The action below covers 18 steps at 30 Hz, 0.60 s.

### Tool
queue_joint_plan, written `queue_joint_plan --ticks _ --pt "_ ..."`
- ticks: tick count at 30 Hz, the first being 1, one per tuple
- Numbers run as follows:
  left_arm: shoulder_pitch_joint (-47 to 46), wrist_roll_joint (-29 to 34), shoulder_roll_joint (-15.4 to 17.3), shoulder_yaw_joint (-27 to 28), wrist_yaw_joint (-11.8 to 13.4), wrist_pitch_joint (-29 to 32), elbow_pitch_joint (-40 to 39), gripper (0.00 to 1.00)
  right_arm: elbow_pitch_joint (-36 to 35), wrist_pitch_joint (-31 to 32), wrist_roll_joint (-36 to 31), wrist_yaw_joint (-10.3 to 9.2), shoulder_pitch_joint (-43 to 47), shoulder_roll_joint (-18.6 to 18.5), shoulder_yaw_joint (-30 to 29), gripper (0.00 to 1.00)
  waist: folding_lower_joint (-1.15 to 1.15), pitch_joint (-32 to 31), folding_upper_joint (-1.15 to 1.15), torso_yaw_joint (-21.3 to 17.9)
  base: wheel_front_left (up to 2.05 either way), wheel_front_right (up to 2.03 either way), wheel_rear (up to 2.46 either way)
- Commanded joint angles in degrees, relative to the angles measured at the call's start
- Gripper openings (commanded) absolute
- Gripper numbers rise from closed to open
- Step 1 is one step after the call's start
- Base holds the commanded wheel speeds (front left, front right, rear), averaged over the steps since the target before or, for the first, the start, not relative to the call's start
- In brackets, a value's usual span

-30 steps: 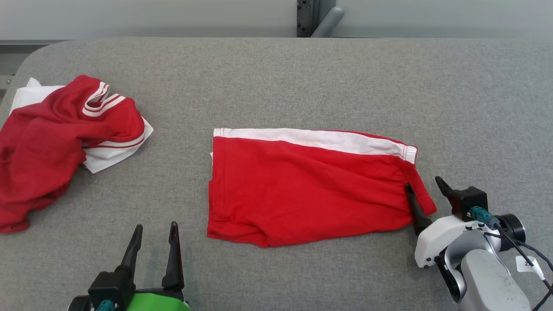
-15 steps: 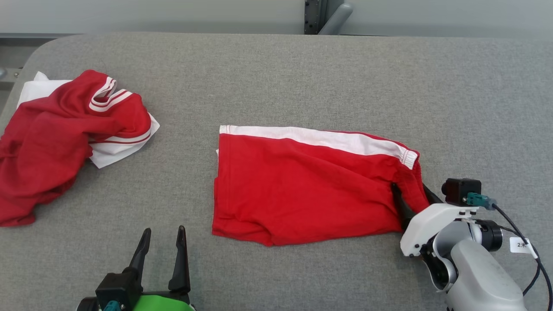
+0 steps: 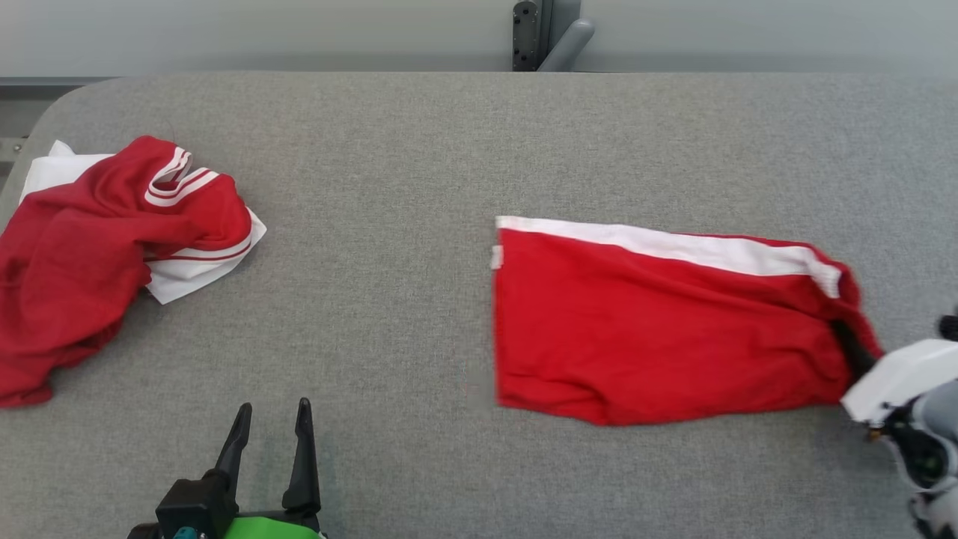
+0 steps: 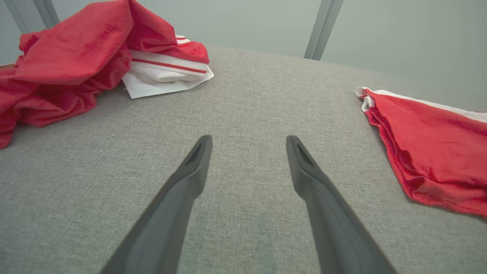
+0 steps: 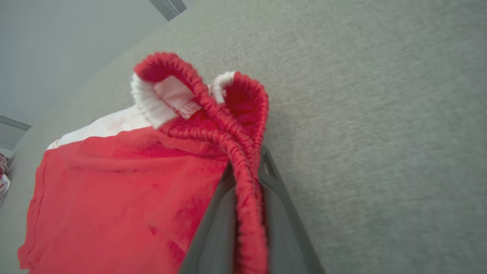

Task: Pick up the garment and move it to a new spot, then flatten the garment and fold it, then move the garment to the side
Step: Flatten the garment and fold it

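The folded red garment (image 3: 658,322) was found lying flat on the right half of the grey table (image 3: 419,150). Its white stripe (image 3: 673,243) ran along the far edge and its elastic waistband (image 5: 243,152) was turned to the right. The right gripper (image 5: 247,167) was closed on that waistband. In the right wrist view the bunched red elastic was pinched between the two dark fingers, and a loop of it was pushed up beyond the fingertips. The hold was taken at the garment's right end, low against the table. This was judged to suit a sideways drag, by which the stacked layers could be slid along the surface without being lifted or shaken apart. The garment thus lay stretched out to the left of the gripper, with only its right edge caught.

The left gripper (image 3: 273,406) was held open over bare table at the near left, with nothing between its spread fingers. It was well apart from the garment, whose left edge was seen off to its right in the left wrist view. It was judged to be parked out of the way, one arm being enough for this step. A crumpled pile of clothing (image 3: 112,239), red and white, was left at the far left, well apart from the garment
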Motion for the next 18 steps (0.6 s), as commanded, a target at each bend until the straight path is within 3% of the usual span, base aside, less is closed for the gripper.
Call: queue_joint_plan --ticks 1,6,10,14,18 --pt "1.0 0.2 0.0 0.2 -0.4 -0.2 0.0 1.0 0.1 0.2 0.7 -0.09 1.0 -1.6 -1.0 0.0 0.0 -0.2 0.59 -0.1 0.0 0.0 0.0" --pt "1.3 0.4 0.0 0.8 -0.9 -0.2 0.2 1.0 1.9 1.5 3.2 -0.08 5.2 -11.4 -9.4 0.0 0.0 -0.8 0.59 0.0 0.0 0.0 0.0" --pt "1.7 0.0 0.0 1.1 -0.9 -0.2 -0.3 1.0 0.4 1.1 2.1 -0.07 8.1 -16.8 -13.9 0.0 0.0 -1.2 0.59 -0.1 0.0 0.0 0.0" --pt "2.6 -1.5 0.0 0.5 0.0 -0.2 -1.0 1.0 -5.9 3.5 0.9 -0.05 7.5 -15.5 -13.4 0.0 0.0 -1.3 0.59 -1.4 0.0 0.0 0.0" --pt "2.8 -2.1 0.0 -0.9 0.5 -0.1 -0.8 1.0 -12.0 6.7 -4.2 -0.05 4.2 -8.2 -9.3 0.0 0.0 -0.9 0.59 -3.1 0.0 0.0 0.0"
